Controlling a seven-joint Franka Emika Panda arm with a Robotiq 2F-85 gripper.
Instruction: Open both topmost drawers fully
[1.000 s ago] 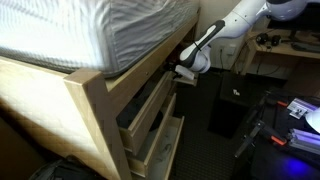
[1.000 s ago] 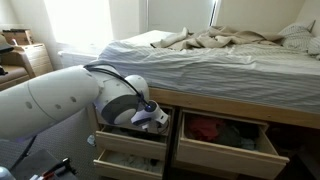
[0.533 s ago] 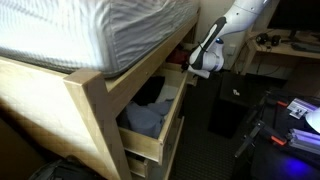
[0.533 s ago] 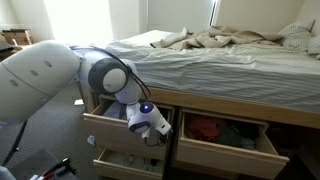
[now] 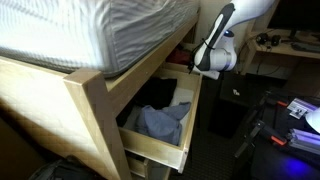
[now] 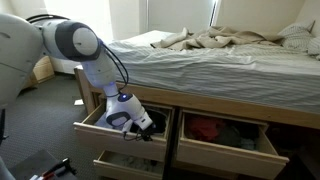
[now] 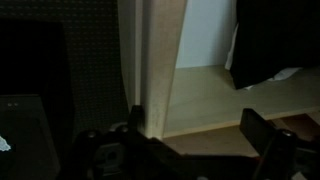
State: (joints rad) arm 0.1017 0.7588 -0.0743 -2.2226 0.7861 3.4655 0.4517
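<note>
The left topmost drawer (image 6: 110, 143) of pale wood is pulled far out of the bed frame. In an exterior view (image 5: 155, 152) it holds blue and dark clothes. My gripper (image 6: 140, 122) is at the inner side of this drawer's front panel, near its right end, and also shows in an exterior view (image 5: 205, 68). In the wrist view the gripper (image 7: 200, 125) is open, its left finger against the upright front panel (image 7: 162, 60), the drawer floor behind it. The right topmost drawer (image 6: 225, 160) stands open with red cloth inside.
A lower drawer (image 6: 130, 168) under the left one is partly out. The mattress (image 6: 200, 60) overhangs the frame. A dark box (image 5: 228, 110) stands on the floor beside the bed, and a cluttered desk (image 5: 290, 45) stands beyond it.
The left topmost drawer has slid much farther out of the frame. My gripper has moved outward with its front panel, and the arm has swung away from the bed.
</note>
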